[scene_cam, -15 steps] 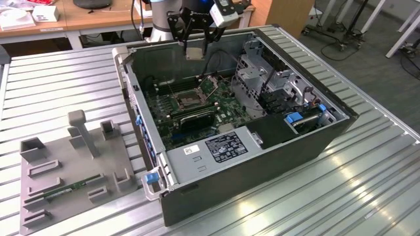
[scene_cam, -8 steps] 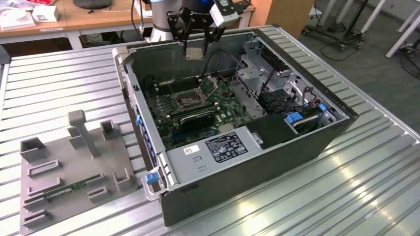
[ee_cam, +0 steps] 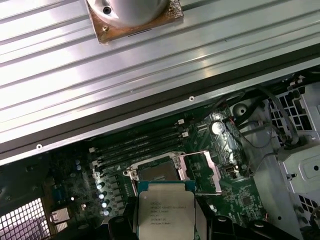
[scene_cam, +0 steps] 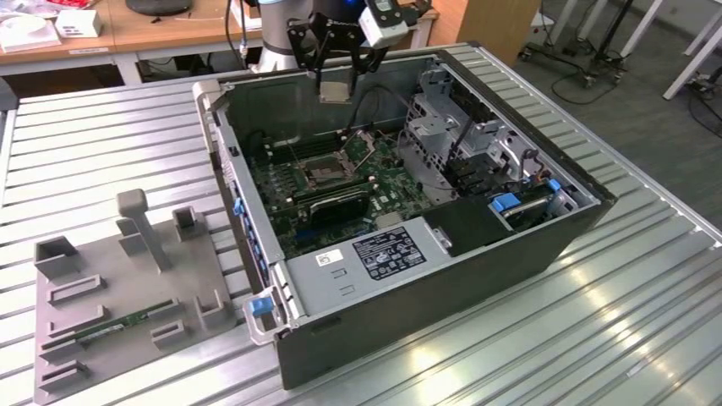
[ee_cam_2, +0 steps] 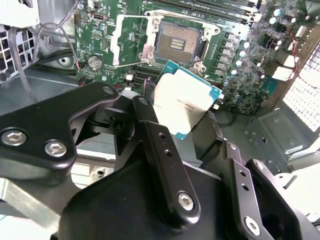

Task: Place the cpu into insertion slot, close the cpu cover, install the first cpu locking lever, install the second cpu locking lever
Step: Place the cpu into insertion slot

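Note:
My gripper (scene_cam: 335, 83) hangs above the open computer case (scene_cam: 564, 228), shut on the cpu (scene_cam: 334, 92), a small square chip with a pale metal face. In both wrist views the cpu (ee_cam_2: 185, 97) (ee_cam: 165, 212) sits between the black fingers (ee_cam_2: 150, 125), clear of the board. Below it on the green motherboard lies the insertion slot (scene_cam: 321, 172) (ee_cam_2: 179, 42) (ee_cam: 157, 171), bare, with its dark contact field showing. The cpu cover (ee_cam_2: 131, 40) (ee_cam: 201, 169), a thin silvery frame, is swung open to one side of the slot.
Long black memory slots (ee_cam: 140, 142) run beside the socket. A power supply box (scene_cam: 378, 254) with a white label and a grey drive cage (scene_cam: 451, 127) fill the case's other end. A grey fixture tray (scene_cam: 113, 288) lies on the slatted metal table (scene_cam: 631, 321) at the exterior view's left.

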### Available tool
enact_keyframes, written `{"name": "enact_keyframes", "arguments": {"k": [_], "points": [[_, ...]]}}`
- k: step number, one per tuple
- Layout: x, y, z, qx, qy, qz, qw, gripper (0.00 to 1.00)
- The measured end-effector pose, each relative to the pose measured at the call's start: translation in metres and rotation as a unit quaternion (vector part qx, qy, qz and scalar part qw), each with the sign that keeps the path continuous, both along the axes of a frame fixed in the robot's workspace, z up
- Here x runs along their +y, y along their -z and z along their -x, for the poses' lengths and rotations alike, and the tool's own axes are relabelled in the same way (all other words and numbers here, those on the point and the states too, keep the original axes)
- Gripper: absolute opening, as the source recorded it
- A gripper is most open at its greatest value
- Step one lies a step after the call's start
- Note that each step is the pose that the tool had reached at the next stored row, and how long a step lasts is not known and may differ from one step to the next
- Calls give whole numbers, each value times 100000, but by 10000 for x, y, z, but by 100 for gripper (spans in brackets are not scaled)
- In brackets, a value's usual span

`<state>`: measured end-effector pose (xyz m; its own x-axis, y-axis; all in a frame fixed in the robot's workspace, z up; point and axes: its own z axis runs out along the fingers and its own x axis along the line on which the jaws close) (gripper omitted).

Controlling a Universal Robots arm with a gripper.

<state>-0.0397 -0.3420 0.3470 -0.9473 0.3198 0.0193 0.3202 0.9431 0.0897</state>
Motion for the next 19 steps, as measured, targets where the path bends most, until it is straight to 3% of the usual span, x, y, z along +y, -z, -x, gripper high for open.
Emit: {"name": "enact_keyframes", "arguments": {"k": [11,15,19], "points": [[0,0,0,-5,599,1,99998,54],[0,1,0,-3,2346,1,99972,54],[0,3,0,-2,4972,5,99876,54]]}}
